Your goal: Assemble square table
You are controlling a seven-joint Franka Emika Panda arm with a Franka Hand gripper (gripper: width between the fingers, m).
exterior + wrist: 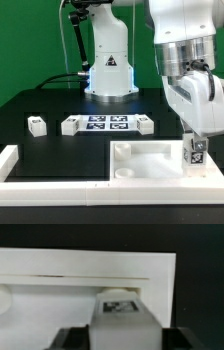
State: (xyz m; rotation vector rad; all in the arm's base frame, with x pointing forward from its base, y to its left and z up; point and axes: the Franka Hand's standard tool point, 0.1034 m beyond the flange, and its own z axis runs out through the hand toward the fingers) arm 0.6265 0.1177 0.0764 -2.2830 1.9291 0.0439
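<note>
I'm gripping one leg [197,151] tight between my fingers [68,339], its tag facing the wrist camera. I'm holding it over the square panel [150,160], at the corner on the exterior view's right. Its far end is pointing at a raised round socket [120,294], though I can't tell whether they're touching. The panel is lying on the black tabletop [50,105], just behind the front border rail [60,186]. Farther back, the marker board [105,123] is lying flat, with a second leg [72,125] and a third leg [143,125] sitting at its ends. A fourth leg [37,124] is sitting apart, toward the exterior view's left.
</note>
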